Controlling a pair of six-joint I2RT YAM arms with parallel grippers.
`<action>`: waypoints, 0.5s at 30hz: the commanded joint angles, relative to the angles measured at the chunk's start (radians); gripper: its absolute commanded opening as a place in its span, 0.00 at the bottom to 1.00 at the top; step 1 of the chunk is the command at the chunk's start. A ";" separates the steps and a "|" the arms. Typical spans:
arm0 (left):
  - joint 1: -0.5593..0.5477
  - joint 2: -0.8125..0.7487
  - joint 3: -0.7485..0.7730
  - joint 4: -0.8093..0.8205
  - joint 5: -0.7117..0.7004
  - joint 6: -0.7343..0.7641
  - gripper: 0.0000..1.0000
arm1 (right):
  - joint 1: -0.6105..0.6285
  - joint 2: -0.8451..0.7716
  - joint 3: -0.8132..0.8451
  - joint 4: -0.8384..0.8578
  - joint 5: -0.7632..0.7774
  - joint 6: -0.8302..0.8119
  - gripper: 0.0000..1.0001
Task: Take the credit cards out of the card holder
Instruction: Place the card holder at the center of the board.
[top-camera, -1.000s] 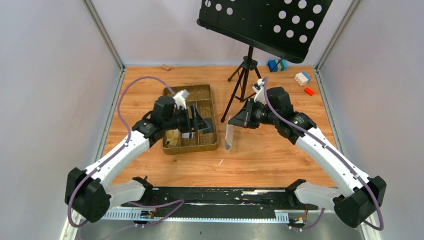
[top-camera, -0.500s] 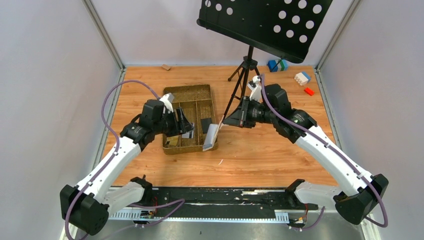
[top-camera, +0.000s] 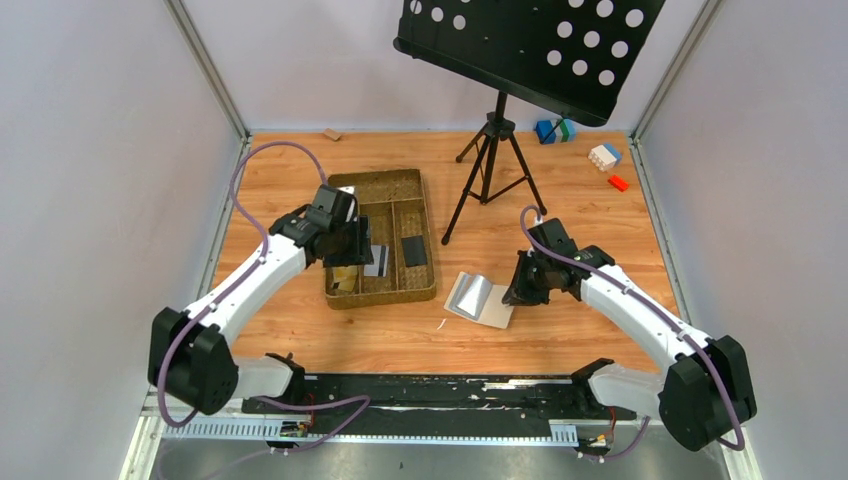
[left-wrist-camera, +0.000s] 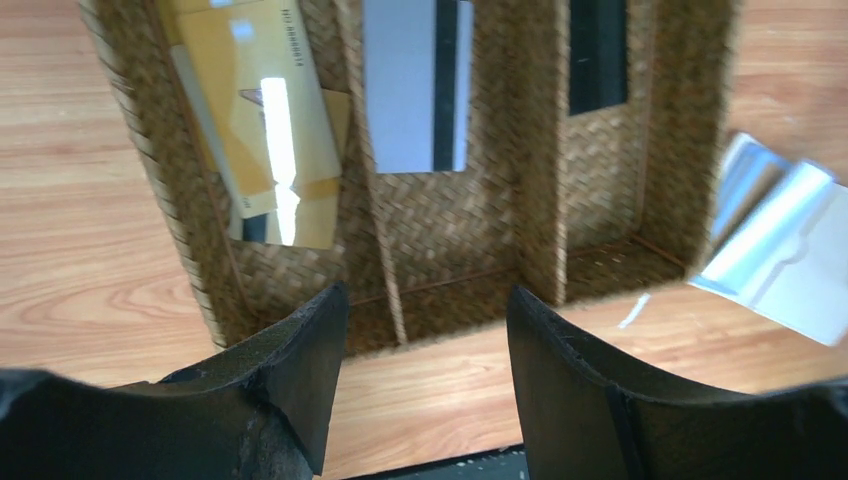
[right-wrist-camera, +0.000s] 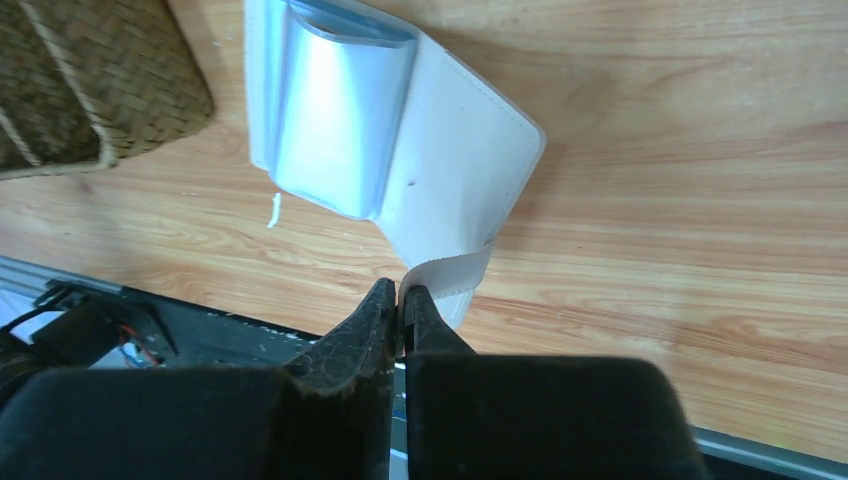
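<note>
Working over a wood-grain table boxed in by pale lilac walls, with a black perforated music stand at twelve o'clock and toy blocks at one o'clock. Finding small print on the orange-yellow card, too blurred for reading. Seeing that card in the nine-o'clock compartment of the woven tray, the silver-grey card in the middle one, the black card in the three-o'clock one. Stretching the left arm forward, hanging the left gripper over the tray's six-o'clock rim, jaws standing wide, gripping nothing. Bending the right arm low, pinching the closure tab of the card holder with the right gripper, jaws pressed tight. Resting the holder open on the wood, blue lining up, at four o'clock of the tray, just beside it
</note>
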 joint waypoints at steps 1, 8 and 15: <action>-0.003 0.078 0.057 -0.028 -0.114 0.056 0.67 | -0.002 0.005 -0.011 0.030 0.057 -0.066 0.00; 0.004 0.208 0.125 -0.012 -0.139 0.098 0.66 | -0.002 -0.001 -0.002 -0.021 0.110 -0.091 0.05; 0.020 0.320 0.164 0.012 -0.131 0.107 0.60 | -0.002 -0.019 0.011 -0.028 0.112 -0.117 0.24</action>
